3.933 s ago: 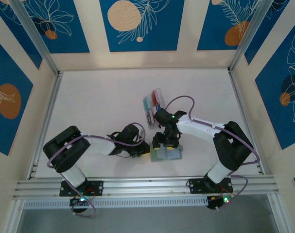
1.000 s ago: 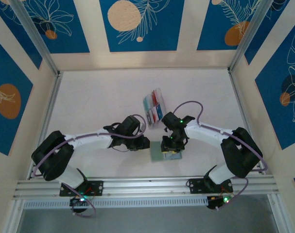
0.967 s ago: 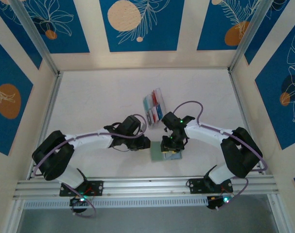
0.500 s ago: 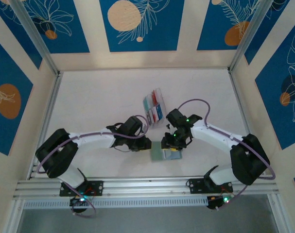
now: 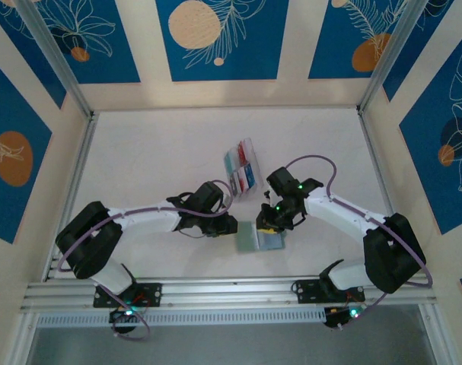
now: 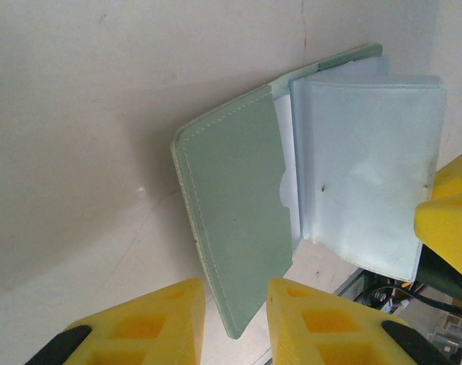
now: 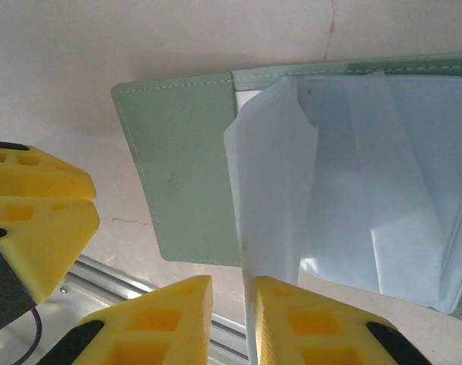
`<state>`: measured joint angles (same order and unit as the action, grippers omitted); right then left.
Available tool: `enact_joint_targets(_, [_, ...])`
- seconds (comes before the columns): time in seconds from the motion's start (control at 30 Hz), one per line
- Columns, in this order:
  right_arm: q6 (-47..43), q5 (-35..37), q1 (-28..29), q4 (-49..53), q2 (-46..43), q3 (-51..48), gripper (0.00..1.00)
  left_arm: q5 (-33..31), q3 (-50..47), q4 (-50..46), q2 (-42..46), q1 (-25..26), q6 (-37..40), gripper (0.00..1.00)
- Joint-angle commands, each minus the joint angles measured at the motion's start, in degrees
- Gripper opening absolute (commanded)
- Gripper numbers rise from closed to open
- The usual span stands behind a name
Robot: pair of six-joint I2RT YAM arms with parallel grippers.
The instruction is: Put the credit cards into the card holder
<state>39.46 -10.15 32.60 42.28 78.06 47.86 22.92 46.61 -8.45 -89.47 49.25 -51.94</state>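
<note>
One card holder (image 5: 250,241): lying open at the centre of the near edge of the worktop (image 5: 139,175).
Left gripper (image 6: 236,296): slightly open, above the table just beside the green cover (image 6: 234,228).
Right gripper (image 7: 231,285): nearly closed around a clear sleeve (image 7: 272,182); cannot tell if it grips.
Credit cards (image 5: 240,169): mid-worktop, farther back.

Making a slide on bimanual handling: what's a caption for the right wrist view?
Right claw straddling a clear sleeve of the open wallet, left claw alongside.

Both at card holder (image 5: 253,242): left tool (image 5: 229,226), right tool (image 5: 268,226).
</note>
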Motion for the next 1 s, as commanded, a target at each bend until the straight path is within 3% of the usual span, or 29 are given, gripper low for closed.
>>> enact_joint_targets(0.0, [0.45, -2.36, -0.49, -0.44, -0.03, -1.04, 0.17, 1.16, -0.40, 0.54, -0.70, 0.32, 0.11, 0.27])
enact_joint_targets(0.23, [0.90, -3.37, -0.82, -2.61, 0.84, -2.19, 0.07, 1.16, -0.38, 0.63, -0.73, 0.31, -0.06, 0.27])
enact_joint_targets(0.43, [1.39, -3.35, -0.74, -4.05, 2.10, -2.43, 0.05, 1.15, -0.47, 0.55, -0.79, 0.27, 0.08, 0.27])
enact_joint_targets(0.97, [1.27, 0.04, 1.92, -5.27, 8.24, -0.38, 0.19, 0.63, 0.76, -1.87, 0.00, 0.45, 1.33, 0.29])
